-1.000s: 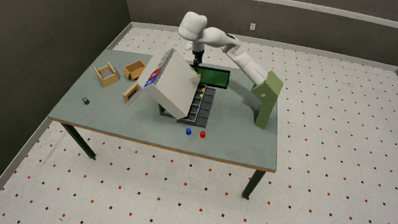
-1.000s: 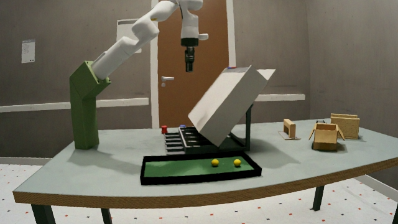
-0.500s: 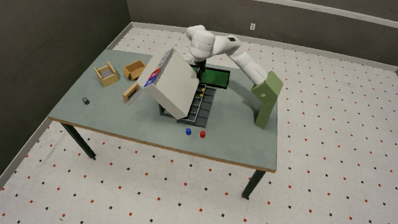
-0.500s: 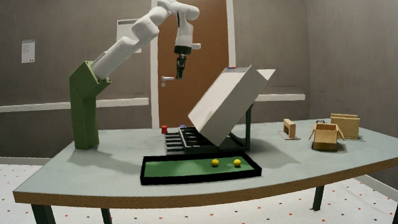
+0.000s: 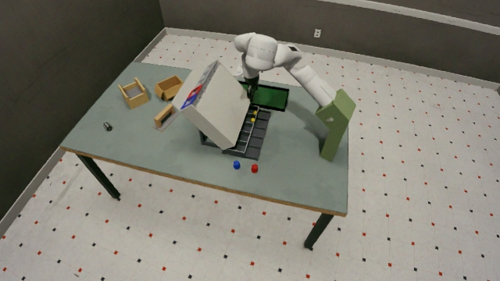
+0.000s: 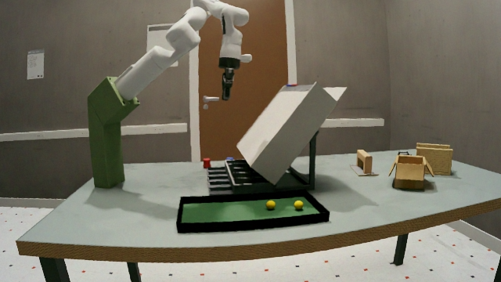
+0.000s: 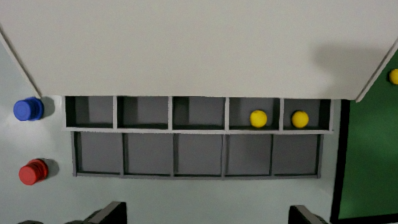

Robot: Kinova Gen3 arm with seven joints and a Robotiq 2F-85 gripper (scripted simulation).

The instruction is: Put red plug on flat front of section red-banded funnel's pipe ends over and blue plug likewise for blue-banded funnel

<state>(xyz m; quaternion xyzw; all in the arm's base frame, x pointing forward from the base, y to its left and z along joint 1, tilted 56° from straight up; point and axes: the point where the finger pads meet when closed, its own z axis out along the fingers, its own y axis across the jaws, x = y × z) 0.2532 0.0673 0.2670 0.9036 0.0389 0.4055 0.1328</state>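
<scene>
gripper (image 5: 251, 95) (image 6: 226, 98) (image 7: 208, 215) released and raised above the sectioned base, both plugs off it

inspection finds the fingers spread wide with nothing between them; red plug (image 5: 255, 168) (image 6: 207, 163) (image 7: 33, 172) and blue plug (image 5: 237, 165) (image 6: 229, 158) (image 7: 28, 109) stand on the table (image 5: 156, 152) (image 6: 149, 176) (image 7: 200, 200), near each other, just beyond the end of the base (image 5: 254, 153) (image 6: 235, 189) (image 7: 197, 176) away from the green tray (image 5: 285, 101) (image 6: 250, 225) (image 7: 342, 150); five flat front parts, no plug on any; behind them, in the wrist view, one yellow marble (image 5: 253, 119) (image 7: 258, 118) sits in the fourth section from the left and another yellow marble (image 5: 255, 112) (image 7: 300, 119) in the fifth, nearest the tray; two more marbles (image 6: 271, 204) lie in the tray; sloping pale cover (image 5: 223, 105) (image 6: 287, 129) (image 7: 200, 50) overhangs the sections

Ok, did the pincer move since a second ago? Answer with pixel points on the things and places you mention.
Yes. In the exterior view, the pincer (image 5: 251, 97) (image 6: 226, 98) (image 7: 207, 214) went down and toward the picture's left, from above the door handle (image 6: 211, 99) to about level with it.
</scene>
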